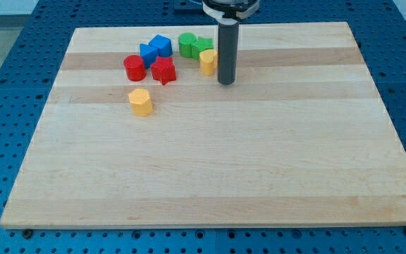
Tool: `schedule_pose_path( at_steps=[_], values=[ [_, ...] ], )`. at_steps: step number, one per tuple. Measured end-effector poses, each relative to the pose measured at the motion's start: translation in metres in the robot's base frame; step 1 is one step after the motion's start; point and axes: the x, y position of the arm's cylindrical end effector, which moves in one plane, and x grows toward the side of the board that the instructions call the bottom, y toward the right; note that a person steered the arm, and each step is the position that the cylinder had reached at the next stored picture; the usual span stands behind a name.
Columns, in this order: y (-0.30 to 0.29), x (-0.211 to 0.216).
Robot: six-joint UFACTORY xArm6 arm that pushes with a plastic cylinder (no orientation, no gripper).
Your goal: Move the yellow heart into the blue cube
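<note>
On wooden board (pixel 210 162), my tip (pixel 225 82) stands upright beside yellow heart (pixel 208 61).

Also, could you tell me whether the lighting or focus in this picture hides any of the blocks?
Camera view: even, soft light, only short shadows, no glare on the board; the blocks stay sharp; my tip partly hides the yellow heart, and the blue cube shows clearly.

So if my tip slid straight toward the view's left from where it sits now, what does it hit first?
My tip would most likely meet the yellow heart first, just left and slightly above it. Depth is unclear, so it might only clip its lower edge.
</note>
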Motion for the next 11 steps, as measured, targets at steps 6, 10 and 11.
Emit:
schedule_pose_path(
  at_steps=[6, 10, 11],
  values=[
    [-0.019, -0.054],
    [-0.077, -0.013],
    [-0.097, -0.070]
  ],
)
